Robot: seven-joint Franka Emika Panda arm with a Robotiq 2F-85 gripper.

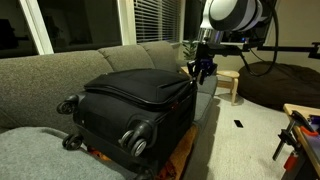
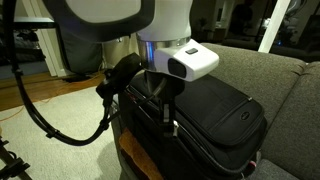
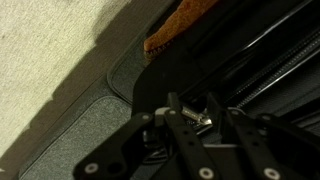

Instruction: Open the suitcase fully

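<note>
On the grey fabric sofa [image 1: 40,75], the large black soft-sided suitcase [image 1: 135,95] lies flat with its lid down, and in an exterior view its black-and-grey spinner wheels [image 1: 135,135] face the camera. Your white arm [image 1: 235,15] reaches down from above at the end opposite the wheels, wrist bent so the gripper [image 1: 200,70] points downward at the suitcase's upper edge. From the wrist view the black fingers [image 3: 175,112] sit close together around a small shiny metal piece [image 3: 203,118], but you cannot tell whether they actually clamp it.
</note>
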